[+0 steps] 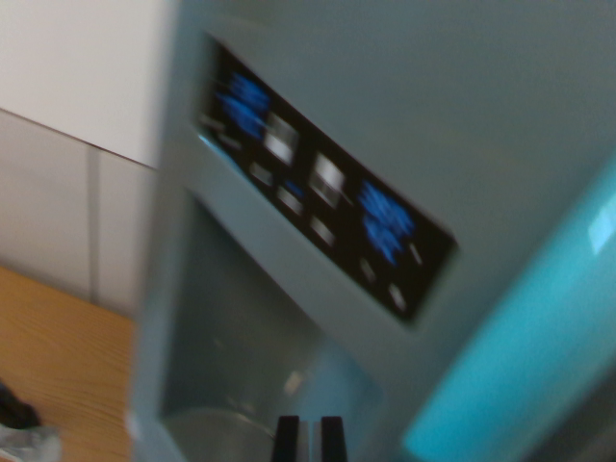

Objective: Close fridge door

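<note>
I see the fridge door [500, 106] right in front of my camera. It is gray and it fills most of the picture, from about 12 o'clock round to 6 o'clock. It looks tilted, but that may just be how my camera is turned.

On the door is a black control panel [322, 183] with little blue lights. It runs from 10 o'clock down to 4 o'clock. Under it is a hollow spot, the water dispenser nook [241, 356], at about 7 o'clock.

My gripper [309, 438] pokes in at 6 o'clock. I see two dark fingertips [287, 438] very close side by side, with just a thin gap. They hold nothing that I can see. They sit near the door, but I cannot tell if they touch it.

Is the door shut yet? I cannot tell. I see no edge where the door meets the fridge body. I think I am close and maybe pushing, so the job may be part done.

Everything is blurry. A bright teal strip [520, 346] at 4 o'clock may be a handle, but I am not sure. At 8 o'clock is a wooden surface [58, 356], and at 10 o'clock a white wall [77, 67]. A dark thing [14, 409] at the left edge is cut off.
</note>
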Controlling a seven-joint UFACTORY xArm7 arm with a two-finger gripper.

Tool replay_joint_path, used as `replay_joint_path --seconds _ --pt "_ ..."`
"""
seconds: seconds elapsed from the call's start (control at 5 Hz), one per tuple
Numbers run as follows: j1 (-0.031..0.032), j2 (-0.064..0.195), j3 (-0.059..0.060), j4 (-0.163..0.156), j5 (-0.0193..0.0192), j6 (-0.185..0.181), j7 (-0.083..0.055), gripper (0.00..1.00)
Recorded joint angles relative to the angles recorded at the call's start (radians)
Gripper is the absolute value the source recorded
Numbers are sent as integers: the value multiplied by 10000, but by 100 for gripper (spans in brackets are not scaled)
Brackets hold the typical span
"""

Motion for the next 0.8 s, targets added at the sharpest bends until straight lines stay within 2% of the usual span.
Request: replay_joint_path --seconds 0.2,0.4,0.6,0.8 --pt "-130 234 -256 1 0 -2 0 100" --pt "-130 234 -256 1 0 -2 0 100" --pt "-196 474 -432 37 0 -15 0 100" --pt "-196 474 -432 37 0 -15 0 100"
